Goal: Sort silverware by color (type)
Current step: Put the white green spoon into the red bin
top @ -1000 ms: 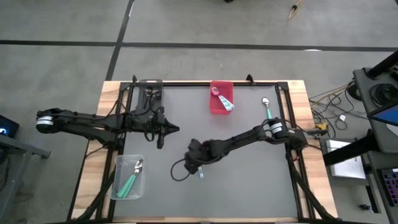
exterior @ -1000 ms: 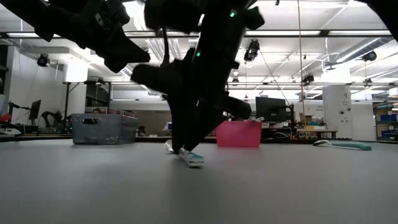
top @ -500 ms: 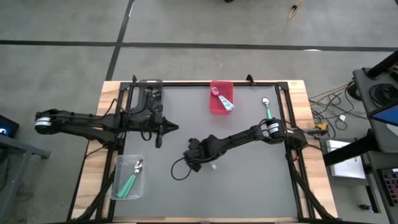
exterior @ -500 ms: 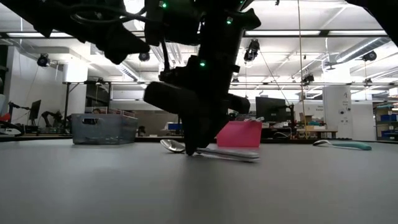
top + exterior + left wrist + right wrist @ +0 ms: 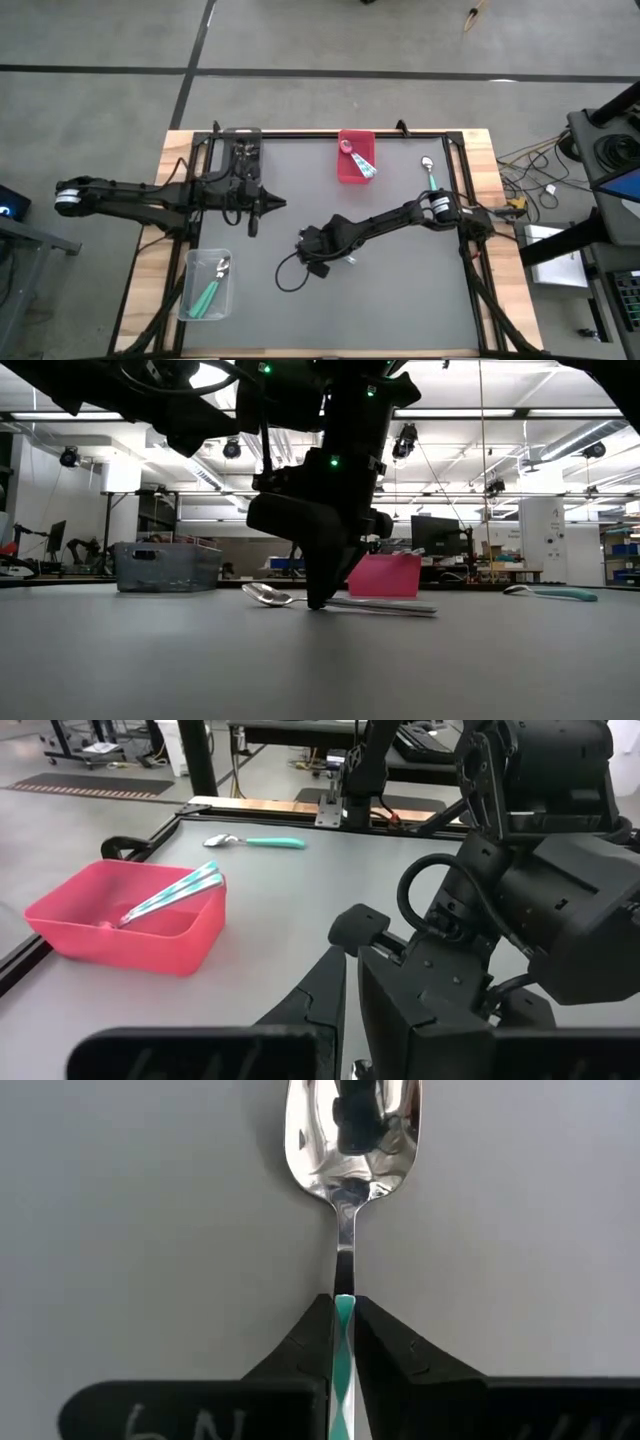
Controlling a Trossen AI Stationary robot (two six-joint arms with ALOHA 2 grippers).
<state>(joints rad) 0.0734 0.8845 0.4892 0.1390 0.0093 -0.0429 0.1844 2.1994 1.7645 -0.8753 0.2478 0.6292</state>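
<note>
Spoon [image 5: 345,1230] mid-table, teal handle pinched in right gripper [image 5: 344,1335], bowl pointing straight ahead of fingers (long axis in line with them). Left gripper [image 5: 268,206] closed, empty, farther off.

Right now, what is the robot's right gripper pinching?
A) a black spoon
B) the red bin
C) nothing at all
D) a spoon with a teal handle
D: in the right wrist view, the right gripper is shut on the teal handle of a shiny spoon lying on the table.
</note>
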